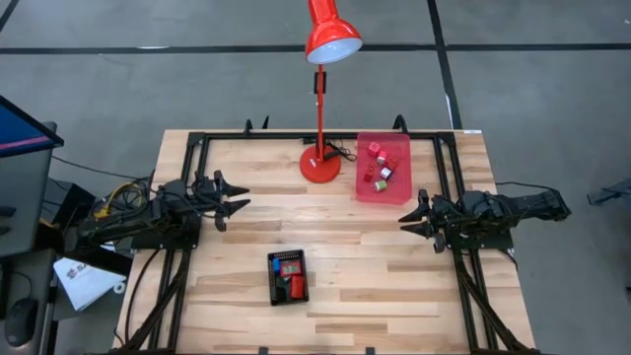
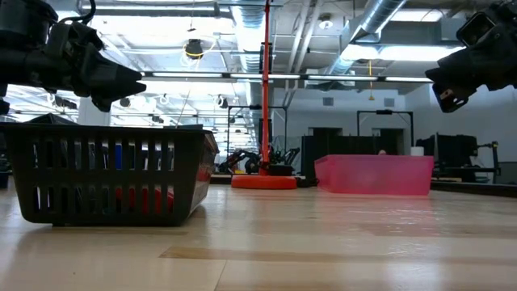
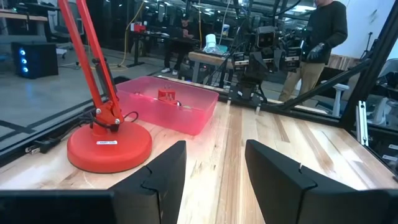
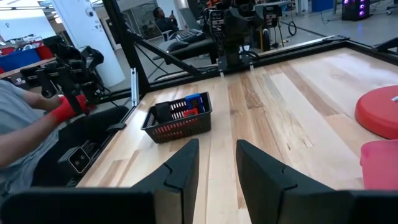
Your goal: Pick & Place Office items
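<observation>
Several tiny office items (image 1: pixel 379 166), mostly red with a green and a white piece, lie in the translucent red tray (image 1: pixel 384 184) at the table's far right. More small pieces, red, blue and black (image 1: pixel 290 278), sit in the black basket (image 1: pixel 288 293) near the table's near middle. My left gripper (image 1: pixel 237 194) hovers open over the left side, above the table. My right gripper (image 1: pixel 407 218) hovers open over the right side, just near of the red tray. Both hold nothing.
A tall red desk lamp stands on its round base (image 1: pixel 319 164) at the far middle, its shade (image 1: pixel 330 32) reaching past the far edge. Bare wood lies between the grippers. A person (image 3: pixel 323 37) stands beyond the table; another sits near the basket's side (image 4: pixel 25 137).
</observation>
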